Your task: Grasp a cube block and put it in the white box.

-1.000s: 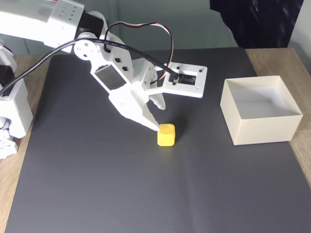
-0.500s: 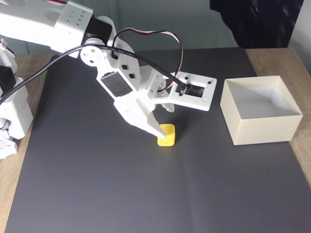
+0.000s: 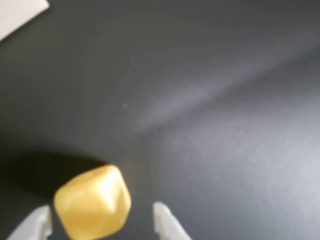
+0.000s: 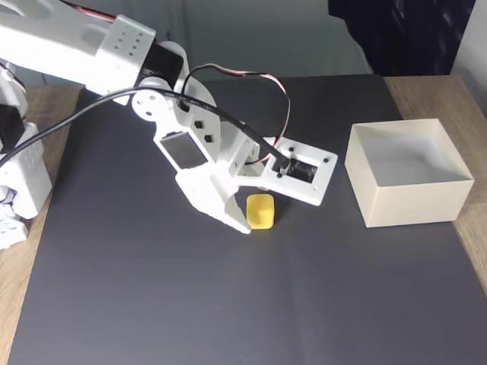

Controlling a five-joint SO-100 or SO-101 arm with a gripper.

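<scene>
Dark grey matte mat covers most of the tabletop; everything below is placed rel. to the cube. White 3D-printed robot arm reaches in from far upper left of the cube in the fixed view, black cable looping over it, wrist pitched down so the fingers point at the mat. Square cream-white open-topped box, thin walls, pale inside, sits well to the right of the cube, a bit further back, nothing in it. White two-finger gripper is down at mat level around the cube; small bright yellow rounded cube block rests on the mat.

Progress, judged: early. Approach looks done, grasp not yet made, lift + carry + drop into box all left.

Pose: in the fixed view one pointed finger tip lies just left of the cube, near-touching; the other finger is hidden behind the camera plate, just behind/right of the cube. In the wrist view the cube sits between two white fingertips, close against the left one, clear gap to the right one. So the jaws are spread w/ the cube between them, off-centre, not pinched. Cube looks turned corner-on to the fingers in the wrist view, so closing may rotate it.
</scene>
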